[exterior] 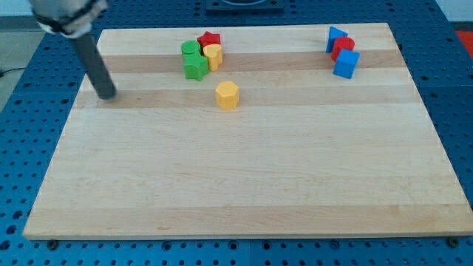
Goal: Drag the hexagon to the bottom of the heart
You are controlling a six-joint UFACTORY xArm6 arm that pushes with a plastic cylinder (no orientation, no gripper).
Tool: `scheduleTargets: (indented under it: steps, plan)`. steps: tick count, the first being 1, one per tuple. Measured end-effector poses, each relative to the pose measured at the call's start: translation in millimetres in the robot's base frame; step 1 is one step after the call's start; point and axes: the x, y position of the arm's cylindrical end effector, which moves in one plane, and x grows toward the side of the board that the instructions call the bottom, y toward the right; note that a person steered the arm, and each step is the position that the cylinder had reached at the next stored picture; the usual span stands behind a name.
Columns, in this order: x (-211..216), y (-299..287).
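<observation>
In the camera view, my tool is just a dark rod, so it cannot open or shut and it holds nothing. My tip [108, 95] rests on the wooden worktop [244, 185] near the view's left edge, well apart from every block.

The yellow hexagon [227, 95] sits alone, a bit below a small bunch of blocks near the view's top. In that bunch are a red star [210, 39], a yellow heart [214, 55], a green block [191, 50] and a green star [196, 67], all packed close together. The hexagon is already near the heart, low and a little to the right of it. I think it only needs a small push up and left to sit right under the heart.

Far off on the view's right are a blue triangle [335, 37], a red block [344, 46] and a blue cube [346, 64]. They are out of my way.
</observation>
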Motion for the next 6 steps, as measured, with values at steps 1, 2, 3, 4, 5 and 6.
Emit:
scheduleTargets:
  steps: [1,2,3,4,5,6]
  plan:
    - [29.8,11.3]
    - [59.4,57.1]
    - [85.4,127.3]
    - [92.4,180.2]
    - [83.6,187.9]
    - [64.3,188.2]
